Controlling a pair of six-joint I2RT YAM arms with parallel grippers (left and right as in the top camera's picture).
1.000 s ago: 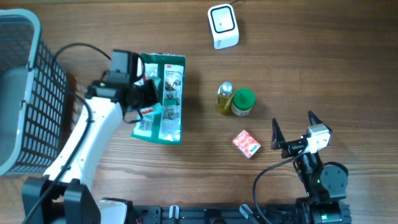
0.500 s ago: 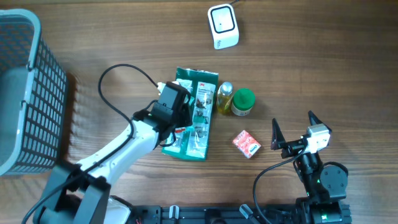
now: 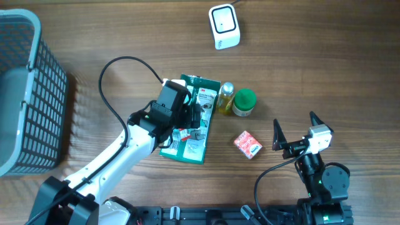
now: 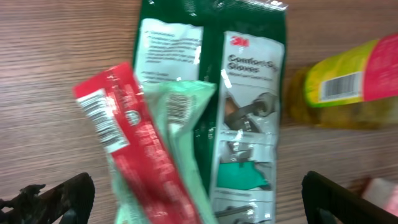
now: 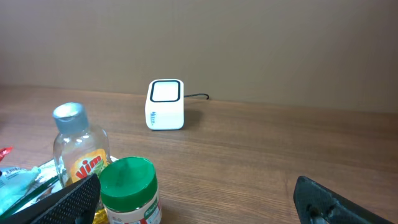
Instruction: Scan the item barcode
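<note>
Wooden worktop (image 3: 125,37) bears the flat green plastic glove packet (image 4: 249,93) near its middle: probably light, limp, slippery. Left hand (image 4: 202,202) gapes wide over it, holding nothing; a sealed edge looks the best pinch.

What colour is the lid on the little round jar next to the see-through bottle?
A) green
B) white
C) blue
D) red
A: the small round jar with the screw lid stands right beside the clear plastic bottle with the silver cap, and its lid is bright green in both the overhead and right wrist views.
</note>
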